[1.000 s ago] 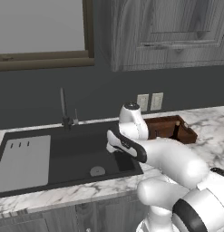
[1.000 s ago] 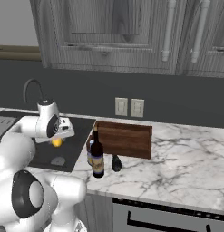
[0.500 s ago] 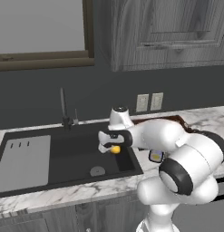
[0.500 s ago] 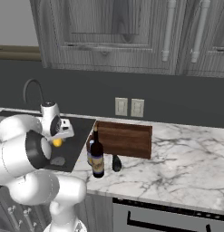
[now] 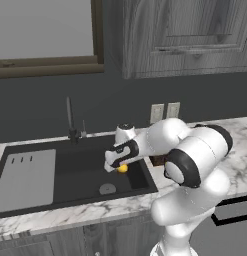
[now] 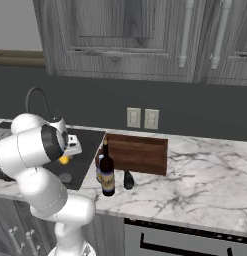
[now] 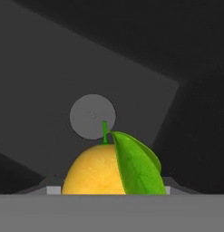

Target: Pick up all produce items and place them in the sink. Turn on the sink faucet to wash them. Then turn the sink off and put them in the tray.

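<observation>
Jaws (image 5: 120, 167) partly parted, clamped on yellow lemon-like fruit (image 7: 97, 172), hanging above sink (image 5: 85, 172) drain (image 7: 92, 117).

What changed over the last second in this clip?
The arm swung the gripper, still shut on the yellow fruit, leftward over the sink, toward the drain. Nothing was let go. The green item, wine bottle, tray and faucet stayed put.
</observation>
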Robot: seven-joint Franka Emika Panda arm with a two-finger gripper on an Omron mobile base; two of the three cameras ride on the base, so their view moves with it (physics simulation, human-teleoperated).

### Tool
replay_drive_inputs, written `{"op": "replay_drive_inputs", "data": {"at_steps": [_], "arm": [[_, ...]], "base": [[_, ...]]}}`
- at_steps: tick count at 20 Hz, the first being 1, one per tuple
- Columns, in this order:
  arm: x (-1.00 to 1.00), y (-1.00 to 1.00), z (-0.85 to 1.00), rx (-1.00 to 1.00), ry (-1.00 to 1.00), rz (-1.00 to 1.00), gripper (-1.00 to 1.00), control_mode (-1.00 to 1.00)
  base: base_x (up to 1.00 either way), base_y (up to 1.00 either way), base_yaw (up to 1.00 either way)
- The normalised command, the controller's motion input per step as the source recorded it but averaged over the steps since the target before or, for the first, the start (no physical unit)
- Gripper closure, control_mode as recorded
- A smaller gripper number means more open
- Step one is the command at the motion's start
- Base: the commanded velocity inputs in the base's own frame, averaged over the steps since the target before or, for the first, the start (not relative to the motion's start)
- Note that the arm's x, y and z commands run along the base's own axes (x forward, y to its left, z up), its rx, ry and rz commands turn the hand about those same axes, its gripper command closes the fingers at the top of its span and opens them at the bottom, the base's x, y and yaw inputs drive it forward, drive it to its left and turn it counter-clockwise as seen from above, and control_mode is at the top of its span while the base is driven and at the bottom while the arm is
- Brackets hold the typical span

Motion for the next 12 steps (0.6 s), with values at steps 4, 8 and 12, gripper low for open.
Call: {"op": "replay_drive_inputs", "data": {"at_steps": [4, 8, 12], "arm": [[0.31, 0.05, -0.3, 0.0, 0.0, -0.03, 1.0, -1.0], [0.3, 0.08, -0.34, 0.0, 0.0, -0.03, 1.0, -1.0], [0.32, 0.17, -0.29, 0.0, 0.0, -0.05, 1.0, -1.0]], "base": [[0.0, 0.0, 0.0], [0.0, 0.0, 0.0], [0.0, 0.0, 0.0]]}}
